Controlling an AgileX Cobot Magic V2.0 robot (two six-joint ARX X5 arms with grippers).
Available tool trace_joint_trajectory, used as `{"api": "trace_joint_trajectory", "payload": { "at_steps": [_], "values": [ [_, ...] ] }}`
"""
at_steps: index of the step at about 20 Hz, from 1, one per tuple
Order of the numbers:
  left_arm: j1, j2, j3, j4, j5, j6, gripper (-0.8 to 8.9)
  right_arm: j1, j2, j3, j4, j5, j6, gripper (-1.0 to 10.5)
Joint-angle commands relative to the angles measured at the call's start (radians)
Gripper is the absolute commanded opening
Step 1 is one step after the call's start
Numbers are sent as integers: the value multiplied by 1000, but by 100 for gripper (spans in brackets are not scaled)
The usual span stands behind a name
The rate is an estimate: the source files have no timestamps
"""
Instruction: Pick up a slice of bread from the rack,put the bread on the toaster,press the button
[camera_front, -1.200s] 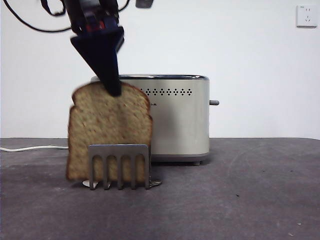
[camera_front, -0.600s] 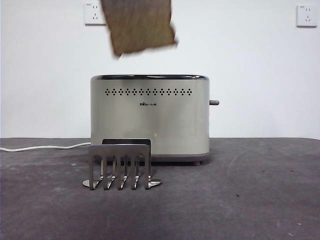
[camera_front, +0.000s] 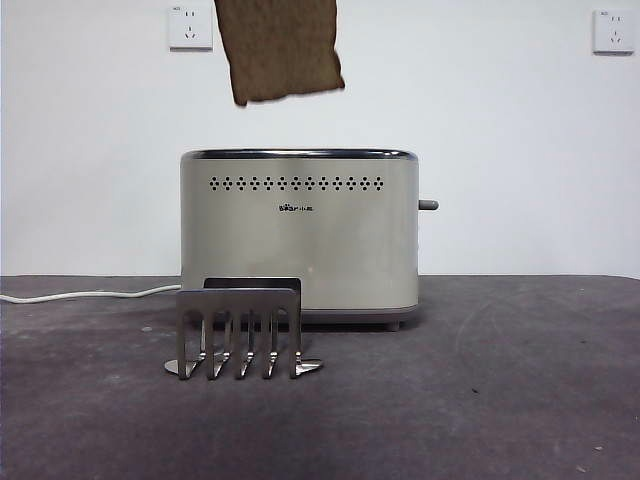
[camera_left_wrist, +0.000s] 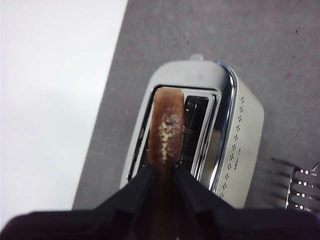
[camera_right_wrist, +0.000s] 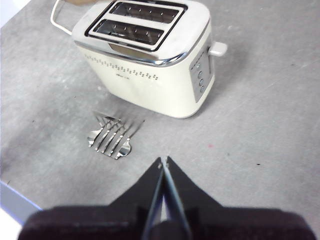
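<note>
The slice of bread (camera_front: 281, 50) hangs high above the toaster (camera_front: 300, 240), its top cut off by the front view's upper edge. My left gripper (camera_left_wrist: 162, 171) is shut on the slice (camera_left_wrist: 166, 125), which shows edge-on above the toaster's (camera_left_wrist: 235, 145) slots. The gripper itself is out of the front view. The rack (camera_front: 240, 330) stands empty in front of the toaster. The button (camera_front: 428, 205) sticks out of the toaster's right end. My right gripper (camera_right_wrist: 163, 163) is shut and empty, well above the table, looking down on the toaster (camera_right_wrist: 150, 70), rack (camera_right_wrist: 112, 135) and button (camera_right_wrist: 218, 48).
A white cable (camera_front: 70, 296) runs along the table from the toaster's left. Two wall sockets (camera_front: 190, 27) sit high on the back wall. The rack's edge also shows in the left wrist view (camera_left_wrist: 302, 187).
My left gripper has lifted the slice out of the rack and up to the right, above the toaster. The gripper has left the front view. The rack now stands empty.
</note>
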Motion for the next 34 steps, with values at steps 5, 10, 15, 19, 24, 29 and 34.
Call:
{"api": "trace_joint_trajectory", "payload": {
  "at_steps": [5, 10, 15, 19, 24, 29, 34],
  "values": [
    [16, 76, -3, 13, 57, 20, -10, 8, 27, 3, 0, -2, -9, -12],
    [21, 132, -3, 10, 59, 58, -10, 8, 36, 3, 0, -1, -13, -12],
    [53, 163, -3, 12, 109, 92, -10, 8, 44, 3, 0, -1, -13, -11],
    [87, 222, -3, 10, 134, 93, -10, 8, 58, 3, 0, -2, -14, -11],
    [108, 294, -3, 75, 148, 68, 3, 8, 91, 3, 2, -1, -29, -12],
    [110, 292, -3, 157, 143, -5, 385, 7, 159, 3, 100, -1, -27, -12],
    [110, 269, -3, 158, 101, -76, 386, 8, 285, 3, 262, -2, 13, -12]
  ]
}}
